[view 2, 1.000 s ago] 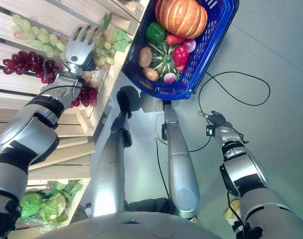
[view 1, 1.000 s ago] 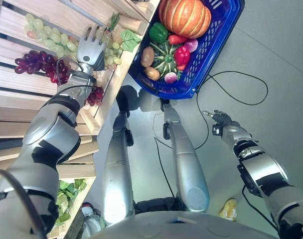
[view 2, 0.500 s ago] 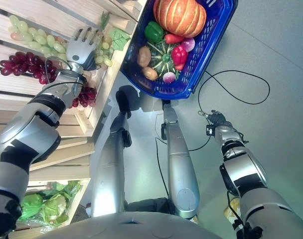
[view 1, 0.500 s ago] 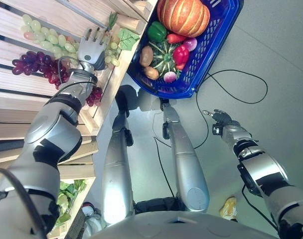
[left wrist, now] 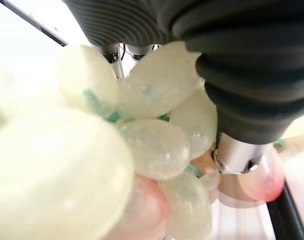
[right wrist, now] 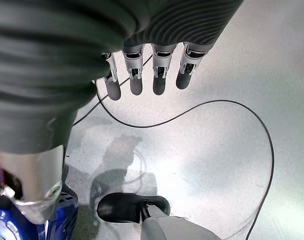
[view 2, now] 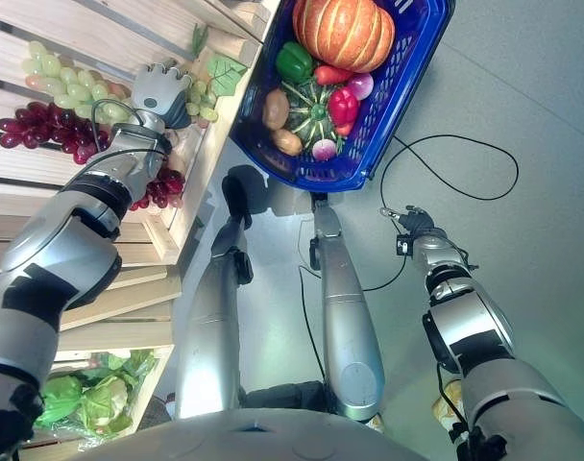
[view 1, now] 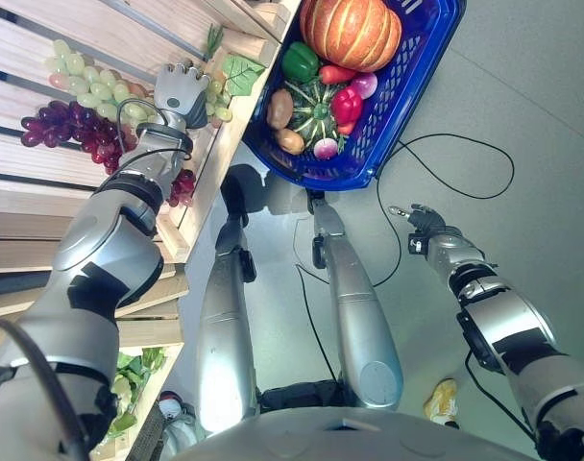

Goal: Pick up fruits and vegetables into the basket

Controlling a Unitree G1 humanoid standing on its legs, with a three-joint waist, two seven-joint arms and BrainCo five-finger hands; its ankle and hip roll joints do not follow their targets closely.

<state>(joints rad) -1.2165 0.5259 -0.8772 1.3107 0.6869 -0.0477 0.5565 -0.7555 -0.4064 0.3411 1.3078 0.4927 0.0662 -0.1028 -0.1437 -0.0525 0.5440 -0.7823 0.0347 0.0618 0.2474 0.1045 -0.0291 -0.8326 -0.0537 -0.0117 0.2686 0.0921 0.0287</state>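
At upper left, the left hand (view 1: 180,92) curls down over the green grape bunch (view 1: 88,79) on the wooden shelf (view 1: 42,178), grasping it. The right hand (view 1: 425,224) hangs relaxed at right. The blue basket (view 1: 407,86) sits upper centre.

Lighting: bright, even. Floor (view 1: 523,106): soft glare, faint shadows. Green grapes (left wrist: 152,150): very close, blurred and overexposed in left wrist view.
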